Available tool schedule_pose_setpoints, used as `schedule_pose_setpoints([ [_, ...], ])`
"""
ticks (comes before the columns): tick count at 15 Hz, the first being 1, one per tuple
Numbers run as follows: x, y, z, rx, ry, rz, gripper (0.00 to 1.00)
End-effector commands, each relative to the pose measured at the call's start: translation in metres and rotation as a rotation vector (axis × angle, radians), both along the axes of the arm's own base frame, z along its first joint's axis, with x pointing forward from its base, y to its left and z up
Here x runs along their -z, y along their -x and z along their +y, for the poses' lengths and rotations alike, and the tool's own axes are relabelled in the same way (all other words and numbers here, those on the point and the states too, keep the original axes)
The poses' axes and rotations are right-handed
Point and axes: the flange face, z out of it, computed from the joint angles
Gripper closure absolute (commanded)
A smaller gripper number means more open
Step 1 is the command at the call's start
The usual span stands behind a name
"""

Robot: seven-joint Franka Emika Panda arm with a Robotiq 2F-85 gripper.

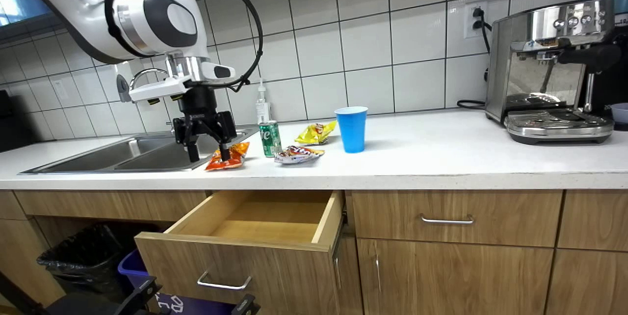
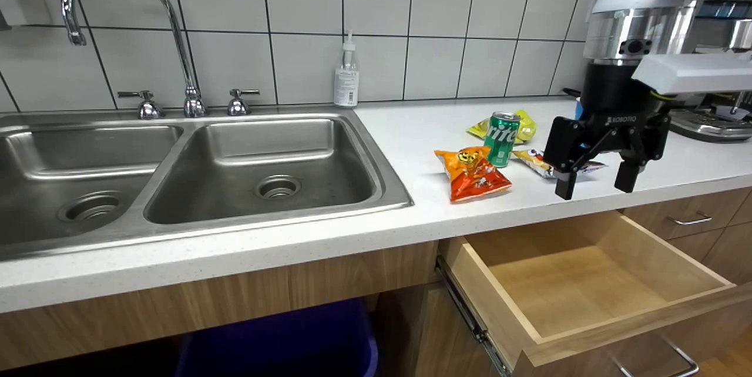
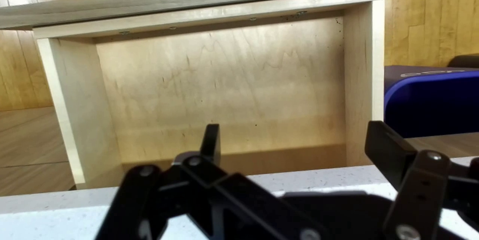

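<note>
My gripper point(image 1: 209, 153) is open with nothing between its fingers. It points down above the front part of the counter and also shows in an exterior view point(image 2: 596, 183). In the wrist view, its fingertips point(image 3: 293, 137) stand wide apart over the counter edge and the pulled-out wooden drawer point(image 3: 224, 90). The drawer's bare bottom shows also in an exterior view point(image 2: 587, 283). On the counter near the gripper lie an orange snack bag point(image 2: 473, 174), a green soda can point(image 2: 502, 139) standing upright, a yellow snack bag point(image 1: 316, 133) and a white-and-brown snack bag point(image 1: 298, 154).
A blue cup point(image 1: 351, 128) stands upright right of the bags. A double sink point(image 2: 399, 195) with a faucet and a soap bottle point(image 2: 347, 80) is beside them. A coffee machine point(image 1: 559, 69) stands farther along. Bins point(image 1: 93, 256) stand below the counter beside the drawer.
</note>
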Motion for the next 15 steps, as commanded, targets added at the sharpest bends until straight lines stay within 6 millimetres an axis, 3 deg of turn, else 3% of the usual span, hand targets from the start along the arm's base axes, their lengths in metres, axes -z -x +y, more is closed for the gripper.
schedule_pose_setpoints([
  [1, -0.015, -0.01, 0.016, -0.007, -0.007, -0.042, 0.0],
  [9, -0.044, -0.053, 0.034, -0.101, -0.023, -0.125, 0.0],
  [15, -0.045, -0.095, 0.044, -0.164, -0.044, -0.164, 0.0],
])
